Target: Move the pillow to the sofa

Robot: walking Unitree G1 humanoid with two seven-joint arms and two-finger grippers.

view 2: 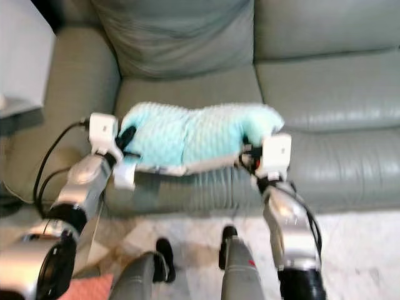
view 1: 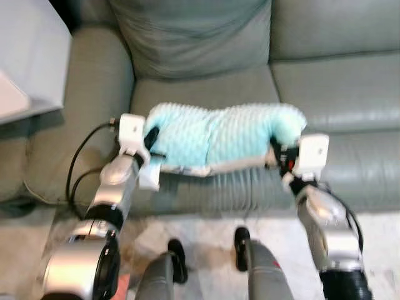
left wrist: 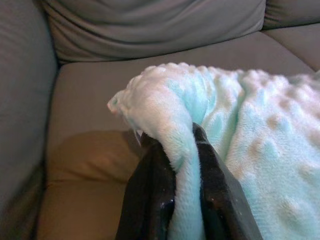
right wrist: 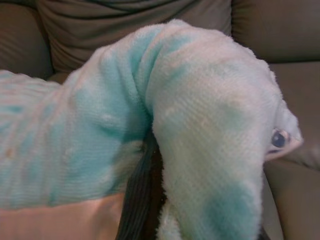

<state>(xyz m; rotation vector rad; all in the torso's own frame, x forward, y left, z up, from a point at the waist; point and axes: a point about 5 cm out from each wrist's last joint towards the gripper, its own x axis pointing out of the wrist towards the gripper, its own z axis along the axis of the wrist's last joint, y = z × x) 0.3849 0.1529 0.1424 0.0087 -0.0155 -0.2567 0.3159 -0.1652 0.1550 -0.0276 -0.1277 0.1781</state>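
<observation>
A fluffy light-blue pillow (view 1: 222,137) with a bumpy surface hangs between my two grippers, just above the front of the grey-green sofa's left seat cushion (view 1: 206,94). My left gripper (view 1: 150,142) is shut on the pillow's left end, where the wrist view has the fabric (left wrist: 170,125) pinched between the black fingers (left wrist: 150,190). At the pillow's right end (right wrist: 210,125) my right gripper (view 1: 279,153) is shut on it as well, and the fabric folds over its fingers.
The sofa's back cushion (view 1: 194,34) stands behind the seat, the left armrest (view 1: 81,106) to the left, and a second seat (view 1: 337,87) to the right. A light-grey table corner (view 1: 28,56) sits at the far left. My legs (view 1: 206,269) stand on the pale floor.
</observation>
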